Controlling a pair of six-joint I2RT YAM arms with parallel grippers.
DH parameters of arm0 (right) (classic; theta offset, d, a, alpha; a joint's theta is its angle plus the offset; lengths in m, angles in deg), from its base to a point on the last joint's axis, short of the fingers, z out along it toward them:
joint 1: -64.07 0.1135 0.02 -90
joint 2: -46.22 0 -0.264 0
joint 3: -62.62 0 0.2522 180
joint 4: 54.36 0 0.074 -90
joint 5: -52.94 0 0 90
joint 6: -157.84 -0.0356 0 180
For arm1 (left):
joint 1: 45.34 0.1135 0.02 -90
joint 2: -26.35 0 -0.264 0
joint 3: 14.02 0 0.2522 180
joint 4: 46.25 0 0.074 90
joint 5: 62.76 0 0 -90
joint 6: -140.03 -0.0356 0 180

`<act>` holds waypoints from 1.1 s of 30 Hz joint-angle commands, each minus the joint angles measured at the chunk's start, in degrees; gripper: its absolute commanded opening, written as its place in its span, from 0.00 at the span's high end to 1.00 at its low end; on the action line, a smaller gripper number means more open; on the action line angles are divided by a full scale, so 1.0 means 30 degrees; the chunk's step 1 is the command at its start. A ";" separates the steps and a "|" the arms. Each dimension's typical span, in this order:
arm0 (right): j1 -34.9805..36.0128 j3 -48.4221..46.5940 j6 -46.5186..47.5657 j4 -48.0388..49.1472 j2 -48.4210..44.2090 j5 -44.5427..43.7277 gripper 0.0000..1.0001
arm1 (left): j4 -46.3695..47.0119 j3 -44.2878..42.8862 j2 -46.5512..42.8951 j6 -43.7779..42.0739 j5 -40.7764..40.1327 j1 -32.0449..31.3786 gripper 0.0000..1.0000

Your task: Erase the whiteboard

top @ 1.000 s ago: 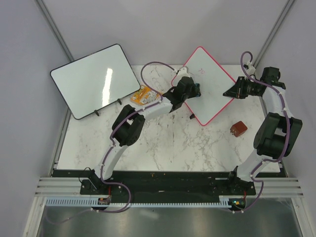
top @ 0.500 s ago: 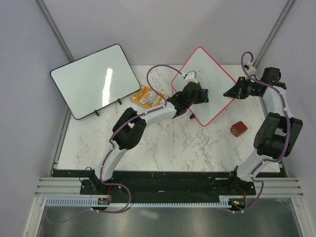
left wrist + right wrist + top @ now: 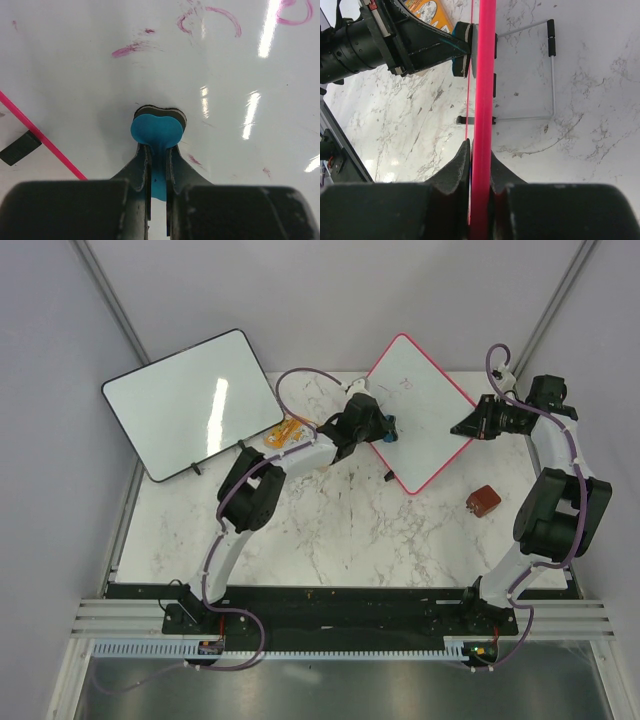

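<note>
The pink-framed whiteboard [image 3: 420, 410] stands tilted at the back centre-right. Pink pen marks show near its top in the left wrist view [image 3: 210, 15]. My left gripper [image 3: 385, 427] is shut on a blue eraser [image 3: 156, 131] and presses it against the board's lower left part, close to the pink frame [image 3: 45, 142]. My right gripper [image 3: 466, 426] is shut on the board's right edge; in the right wrist view its jaws clamp the pink frame [image 3: 482, 125] edge-on. The left gripper and eraser [image 3: 462, 50] show beyond the board there.
A larger black-framed whiteboard [image 3: 190, 400] leans at the back left. An orange packet [image 3: 285, 433] lies beside the left arm. A small red-brown block [image 3: 484, 501] lies on the marble table [image 3: 330, 530] at the right. The board's wire stand [image 3: 547, 75] sits behind it.
My left gripper with the eraser has swept across the board, right and down, then back to the left toward the board's left edge. The right gripper has held still on the frame.
</note>
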 commanded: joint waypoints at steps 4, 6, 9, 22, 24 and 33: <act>0.1458 0.0831 0.4808 -0.1311 0.0504 -0.1068 1.00 | -0.2501 -0.1644 0.2055 -0.0870 0.0141 -0.2528 0.98; 0.1458 0.0831 0.4808 -0.1311 0.0504 -0.1068 1.00 | -0.2647 -0.2257 0.2201 -0.1455 0.0317 -0.3550 0.98; 0.1458 0.0831 0.4809 -0.1311 0.0475 -0.1039 1.00 | -0.2765 -0.2612 0.2144 -0.1692 0.0435 -0.4782 0.98; 0.1458 0.0860 0.4808 -0.1282 0.0387 -0.0980 1.00 | -0.1798 -0.4192 0.2553 -0.1662 -0.0677 -0.5990 0.98; 0.1458 0.0860 0.4809 -0.1311 0.0387 -0.0980 1.00 | -0.1827 -0.5126 0.2875 -0.1897 -0.0939 -0.5581 0.98; 0.1458 0.0860 0.4838 -0.1311 0.0445 -0.0980 1.00 | -0.0799 -0.6274 0.2845 -0.2865 -0.2786 -0.4642 0.98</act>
